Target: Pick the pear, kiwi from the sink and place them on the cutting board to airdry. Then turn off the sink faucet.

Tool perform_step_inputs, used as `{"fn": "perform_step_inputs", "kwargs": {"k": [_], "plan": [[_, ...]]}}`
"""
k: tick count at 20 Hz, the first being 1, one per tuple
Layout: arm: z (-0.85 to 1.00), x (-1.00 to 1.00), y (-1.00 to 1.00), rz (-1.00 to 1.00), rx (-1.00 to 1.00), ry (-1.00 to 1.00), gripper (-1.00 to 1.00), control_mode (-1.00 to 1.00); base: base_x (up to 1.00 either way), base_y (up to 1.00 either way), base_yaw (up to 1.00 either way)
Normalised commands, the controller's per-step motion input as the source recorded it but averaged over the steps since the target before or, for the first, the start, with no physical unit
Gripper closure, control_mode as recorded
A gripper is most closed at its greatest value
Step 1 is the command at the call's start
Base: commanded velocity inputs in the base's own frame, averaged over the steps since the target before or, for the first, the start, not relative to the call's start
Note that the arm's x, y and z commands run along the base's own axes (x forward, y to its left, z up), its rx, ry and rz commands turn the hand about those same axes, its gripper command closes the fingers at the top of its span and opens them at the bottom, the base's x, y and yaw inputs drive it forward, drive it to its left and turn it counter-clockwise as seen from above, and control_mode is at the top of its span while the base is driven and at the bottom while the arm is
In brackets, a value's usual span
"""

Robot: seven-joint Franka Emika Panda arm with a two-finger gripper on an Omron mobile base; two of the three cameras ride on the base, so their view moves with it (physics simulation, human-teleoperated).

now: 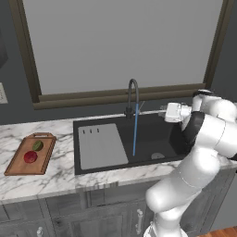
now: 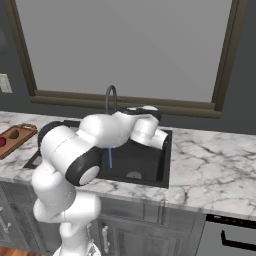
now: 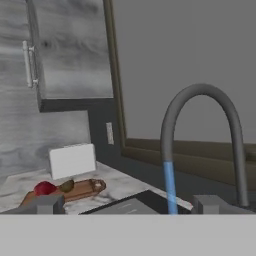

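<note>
The pear [image 1: 30, 157] and the kiwi [image 1: 38, 145] both lie on the cutting board [image 1: 18, 163], well off to the gripper's left on the marble counter [image 1: 51, 173], the kiwi just behind the pear toward the board's handle loop. The sink [image 1: 152, 139] sits below and to the left of the gripper [image 1: 162, 112], its grey ribbed draining panel [image 1: 101, 145] on the far side from the hand. The faucet [image 1: 133, 98] stands at the back rim of the sink, near the gripper and level with it, and a thin blue stream of water [image 1: 135, 135] runs from its spout into the basin. The gripper hovers over the right part of the sink, pointing toward the faucet, apart from it and holding nothing; how wide its fingers stand I cannot tell. Behind the faucet runs a brown-framed window [image 1: 120, 46].
</note>
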Motion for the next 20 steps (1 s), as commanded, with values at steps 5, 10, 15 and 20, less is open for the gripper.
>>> {"fn": "perform_step_inputs", "kwargs": {"k": [5, 10, 15, 20], "plan": [[-0.07, 0.31, 0.0, 0.0, 0.0, 0.0, -1.0, -1.0, 0.0, 0.0, 0.0], [-0.15, 0.34, 0.0, 0.0, 0.0, 0.0, -1.0, -1.0, 0.0, 0.0, 0.0], [-0.23, 0.36, 0.0, 0.0, 0.0, 0.0, -1.0, -1.0, 0.0, 0.0, 0.0], [-0.13, 0.37, 0.0, 0.0, 0.0, 0.0, -1.0, -1.0, 0.0, 0.0, 0.0]]}}
